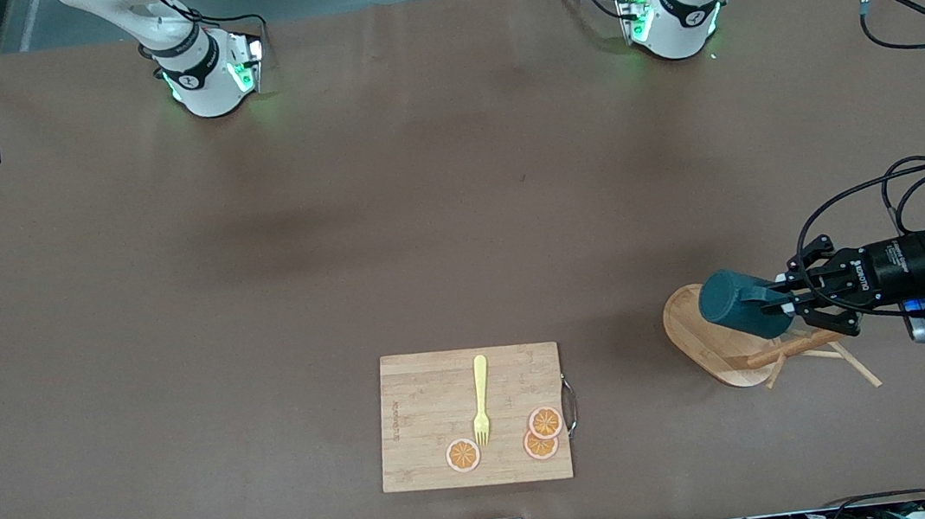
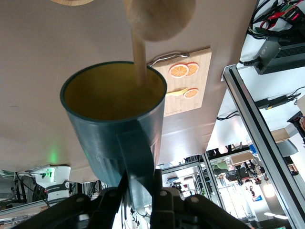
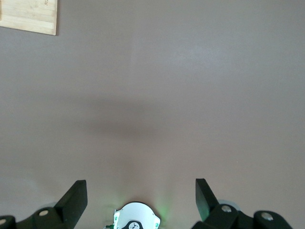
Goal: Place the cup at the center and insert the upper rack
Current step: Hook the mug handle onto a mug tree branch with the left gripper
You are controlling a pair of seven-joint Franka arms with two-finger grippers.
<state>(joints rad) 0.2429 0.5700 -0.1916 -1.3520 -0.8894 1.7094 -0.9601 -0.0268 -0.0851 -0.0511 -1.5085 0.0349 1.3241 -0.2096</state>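
A bamboo cutting board [image 1: 438, 423] with a metal handle [image 1: 569, 405] lies on the brown counter [image 1: 338, 239], carrying a yellow fork [image 1: 481, 399] and what look like three orange slices [image 1: 544, 422].

One cup [image 1: 733, 304], one upper rack [image 1: 721, 347], one cutting board [image 1: 472, 416]. On the board lie one yellow fork [image 1: 481, 399] and three orange slices [image 1: 540, 435], two of them overlapping at the end toward the left arm. Two grippers show: the left gripper [image 1: 784, 303] and the right gripper [image 3: 141, 195].
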